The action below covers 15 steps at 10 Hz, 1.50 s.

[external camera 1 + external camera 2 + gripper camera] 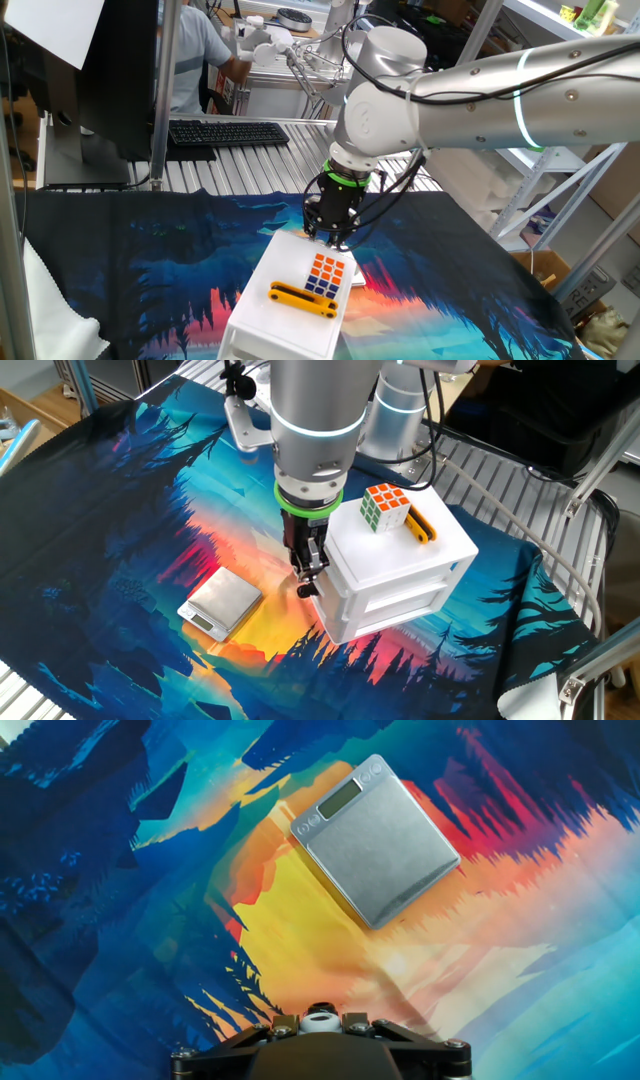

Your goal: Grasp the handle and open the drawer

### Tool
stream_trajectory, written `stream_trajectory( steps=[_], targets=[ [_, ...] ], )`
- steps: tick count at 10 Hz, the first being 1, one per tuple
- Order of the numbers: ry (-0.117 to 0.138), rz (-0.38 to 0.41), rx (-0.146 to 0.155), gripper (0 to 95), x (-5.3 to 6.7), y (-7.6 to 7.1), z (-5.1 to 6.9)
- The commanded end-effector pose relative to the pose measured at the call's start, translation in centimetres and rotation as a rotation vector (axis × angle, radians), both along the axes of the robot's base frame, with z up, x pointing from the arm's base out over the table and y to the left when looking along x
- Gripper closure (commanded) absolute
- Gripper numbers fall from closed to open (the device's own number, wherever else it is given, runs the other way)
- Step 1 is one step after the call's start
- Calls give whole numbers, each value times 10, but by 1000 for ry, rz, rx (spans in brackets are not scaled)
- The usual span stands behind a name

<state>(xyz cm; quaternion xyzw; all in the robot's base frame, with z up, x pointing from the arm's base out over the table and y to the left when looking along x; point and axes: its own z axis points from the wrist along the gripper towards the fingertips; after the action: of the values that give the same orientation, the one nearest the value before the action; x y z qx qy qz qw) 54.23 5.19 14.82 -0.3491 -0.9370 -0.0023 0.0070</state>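
A white boxy cabinet (395, 555) stands on the printed mat; it also shows in both fixed views (285, 325). My gripper (308, 582) hangs straight down against the cabinet's left face, at its far end in one fixed view (335, 240). In the hand view a small white round handle (320, 1017) sits between my two dark fingers, and the gripper (320, 1020) is closed on it. The drawer itself does not stick out of the cabinet; its front is hidden behind my hand.
An orange-and-blue tiled cube (385, 507) and a yellow bar (421, 526) lie on the cabinet's top. A flat silver scale (222, 602) lies on the mat left of my gripper, above my fingers in the hand view (375, 840). A keyboard (228, 132) lies behind the mat.
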Motion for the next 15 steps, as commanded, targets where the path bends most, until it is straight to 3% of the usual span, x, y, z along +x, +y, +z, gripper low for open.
stream_trajectory(
  steps=[1, 4, 8, 15],
  targets=[
    [8, 1, 4, 950, 5, -1, 2],
    [6, -2, 1, 950, 8, -2, -3],
    [11, 2, 3, 950, 16, -5, -1],
    [11, -4, 4, 950, 18, -6, -1]
  ],
)
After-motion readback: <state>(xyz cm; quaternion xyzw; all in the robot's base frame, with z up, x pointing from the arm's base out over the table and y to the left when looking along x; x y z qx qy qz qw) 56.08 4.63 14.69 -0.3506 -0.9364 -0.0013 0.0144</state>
